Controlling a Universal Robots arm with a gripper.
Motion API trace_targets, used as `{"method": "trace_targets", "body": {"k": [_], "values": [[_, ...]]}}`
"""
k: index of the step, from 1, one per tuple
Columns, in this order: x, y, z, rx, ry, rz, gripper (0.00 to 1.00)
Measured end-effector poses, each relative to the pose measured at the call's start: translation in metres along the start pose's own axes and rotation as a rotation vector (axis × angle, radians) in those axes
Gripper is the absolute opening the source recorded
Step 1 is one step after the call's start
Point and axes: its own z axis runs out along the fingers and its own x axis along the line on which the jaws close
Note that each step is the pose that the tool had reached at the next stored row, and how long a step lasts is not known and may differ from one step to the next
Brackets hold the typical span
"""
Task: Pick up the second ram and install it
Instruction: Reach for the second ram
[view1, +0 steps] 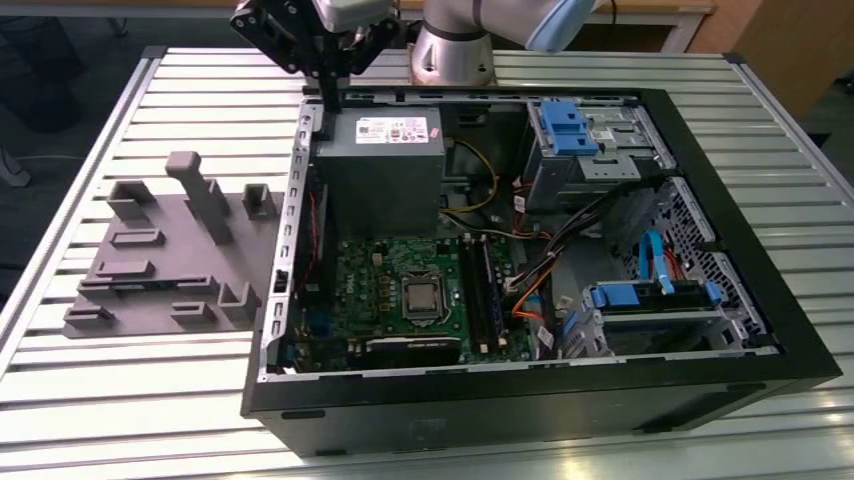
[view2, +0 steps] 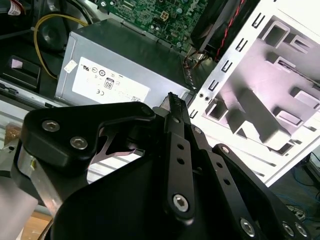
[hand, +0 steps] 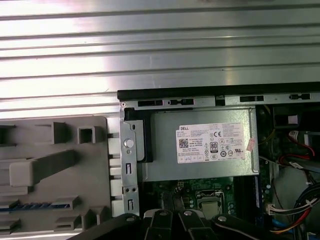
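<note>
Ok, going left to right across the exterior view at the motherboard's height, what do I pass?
Grey parts fixture → CPU socket → black memory slots → blue drive bracket.

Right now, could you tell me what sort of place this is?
Probably a robotics lab bench for computer assembly: an open desktop case on a slatted table, a grey fixture beside it, a robot arm.

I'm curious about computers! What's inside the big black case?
A grey power supply, a green motherboard, a blue drive bracket and cables. Whatever lies under the power supply is covered.
</note>
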Motion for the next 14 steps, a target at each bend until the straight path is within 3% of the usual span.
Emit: {"method": "trace_targets", "body": {"k": [14], "values": [[0.0111,-0.0008,0.0000,-0.0001,0.0000,0.000,0.11]]}}
